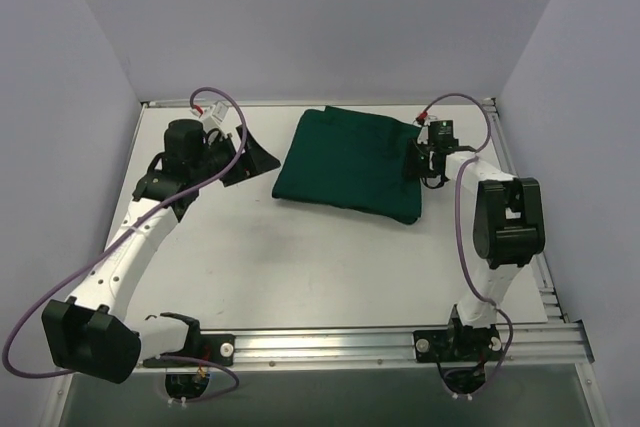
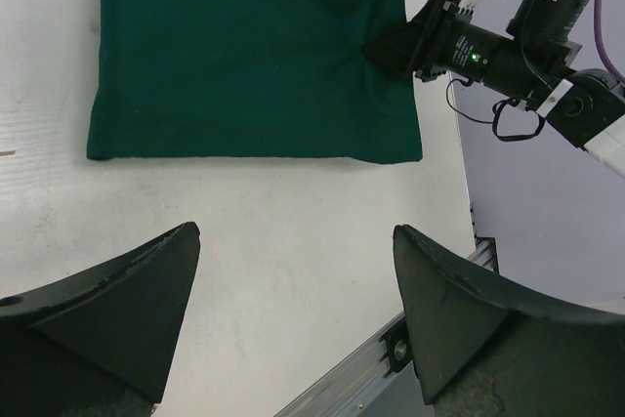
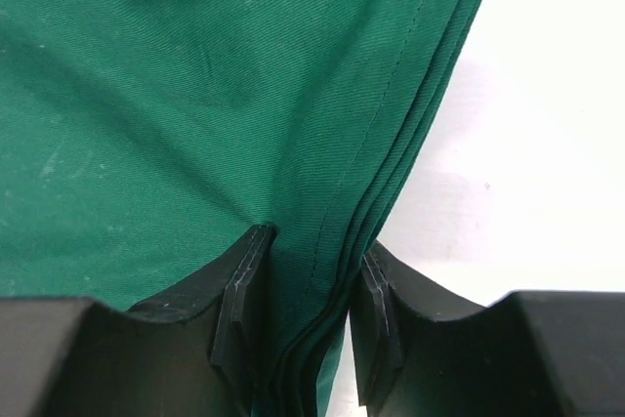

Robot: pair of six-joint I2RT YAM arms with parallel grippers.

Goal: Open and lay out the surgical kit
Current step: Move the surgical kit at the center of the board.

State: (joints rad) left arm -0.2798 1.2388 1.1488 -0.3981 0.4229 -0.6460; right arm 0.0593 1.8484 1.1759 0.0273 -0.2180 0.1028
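The surgical kit (image 1: 350, 162) lies as a folded dark green cloth bundle at the back middle of the table. Only its cloth wrap (image 2: 254, 51) shows; tray and instruments are hidden. My right gripper (image 1: 418, 160) is at the bundle's right edge, shut on the stacked cloth layers (image 3: 322, 271), which pass between both pads (image 3: 239, 290). My left gripper (image 1: 255, 157) hangs open left of the bundle, apart from it. In the left wrist view its fingers (image 2: 127, 290) stand wide over bare table, nothing between them.
An aluminium rail (image 1: 400, 342) runs along the table's near edge, and another rail (image 1: 505, 147) lines the right side. The right arm's wrist (image 2: 488, 51) shows beside the bundle. Grey walls close in the table on three sides.
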